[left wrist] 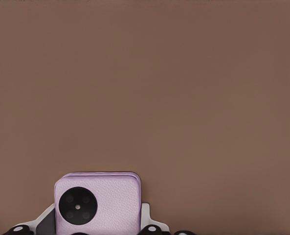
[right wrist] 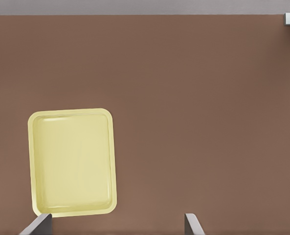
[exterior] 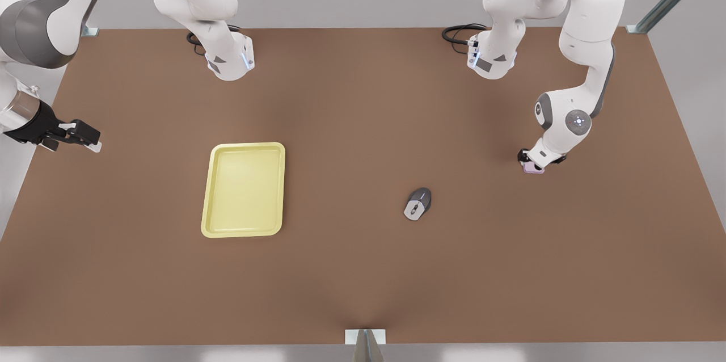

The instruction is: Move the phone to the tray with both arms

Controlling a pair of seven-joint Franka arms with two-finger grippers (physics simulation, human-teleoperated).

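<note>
Brown table (exterior: 363, 271), and the left gripper (exterior: 539, 162) is down at the front view's right, fingers pinching the phone (left wrist: 98, 205), lift not begun, while the right gripper (exterior: 79, 138) waits spread beyond the empty tray (exterior: 244, 189), mouse (exterior: 418, 203) between.

Brown desk (exterior: 363, 271), plain matte top, grey surround. Pale yellow tray (exterior: 243, 190) lies flat at about 9 o'clock from desk centre in the front view, long side running 12 to 6, nothing in it. Grey-and-black mouse (exterior: 418, 203) sits at roughly 4 o'clock from centre, well apart from the tray. Pale pink phone (exterior: 533, 167) rests on the desk at 3 o'clock, about midway to that edge, mostly under an arm's end; the left wrist view shows it flat on the brown top with a black round circle. Two arm bases (exterior: 229, 58) stand at the 12 o'clock edge
</note>
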